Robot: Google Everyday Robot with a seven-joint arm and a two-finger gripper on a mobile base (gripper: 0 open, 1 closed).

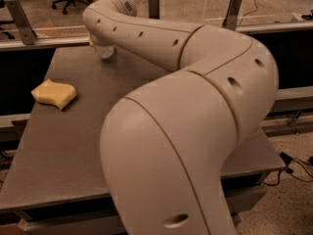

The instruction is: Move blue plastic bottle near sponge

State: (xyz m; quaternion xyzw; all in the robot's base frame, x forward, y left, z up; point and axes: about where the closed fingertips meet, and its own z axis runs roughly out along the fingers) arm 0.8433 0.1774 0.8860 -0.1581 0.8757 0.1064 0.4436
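As tool (99, 44) covers bottle (104, 51) at far table (73, 146) edge, axis unreadable.

My arm (186, 146) fills most of the view. Its thick near segment rises from the bottom edge, right of centre, and climbs to a broad bend (234, 72) on the right. From there the forearm (146, 35) runs leftward and away, narrowing as it goes, with small dark holes dotted along its shell. It ends at the far left in my wrist (115, 6), which curls over and points downward. My gripper (100, 47) hangs below that wrist, at the far left, almost wholly hidden behind it.
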